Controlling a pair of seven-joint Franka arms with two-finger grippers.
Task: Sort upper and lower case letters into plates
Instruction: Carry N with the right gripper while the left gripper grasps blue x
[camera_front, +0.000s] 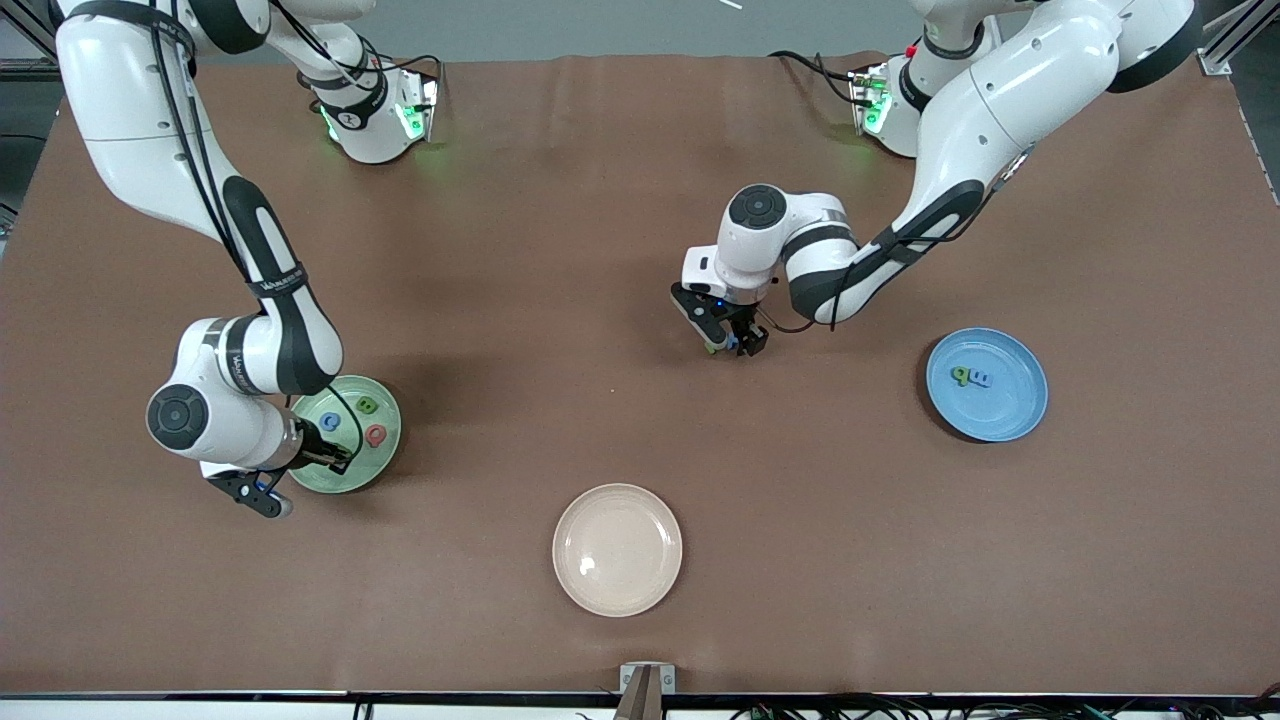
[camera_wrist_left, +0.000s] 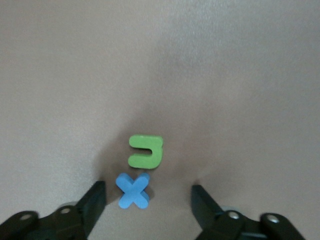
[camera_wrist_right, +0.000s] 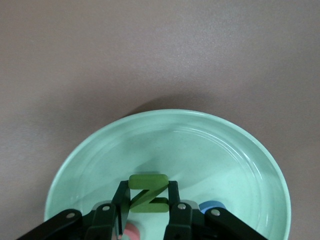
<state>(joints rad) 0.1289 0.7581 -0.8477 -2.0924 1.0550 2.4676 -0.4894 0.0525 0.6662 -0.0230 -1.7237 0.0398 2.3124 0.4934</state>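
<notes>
My left gripper (camera_front: 733, 343) (camera_wrist_left: 148, 200) is low over the middle of the table and open. A blue X (camera_wrist_left: 133, 190) lies between its fingers (camera_wrist_left: 95, 200), touching neither. A green letter (camera_wrist_left: 146, 151) lies just past the X. My right gripper (camera_front: 337, 458) (camera_wrist_right: 148, 192) is over the mint green plate (camera_front: 350, 478) (camera_wrist_right: 200, 145), shut on an upright green Z (camera_wrist_right: 148, 196). In that plate lie a blue letter (camera_front: 329, 422), a green letter (camera_front: 367, 406) and a red-pink letter (camera_front: 376, 436). The sky blue plate (camera_front: 1000, 410), toward the left arm's end, holds a green letter (camera_front: 961, 376) and a blue letter (camera_front: 981, 379).
A cream-beige plate (camera_front: 617, 549) with nothing in it sits nearer to the front camera than the left gripper, about midway along the table. The brown table surface (camera_front: 560, 300) runs between the plates.
</notes>
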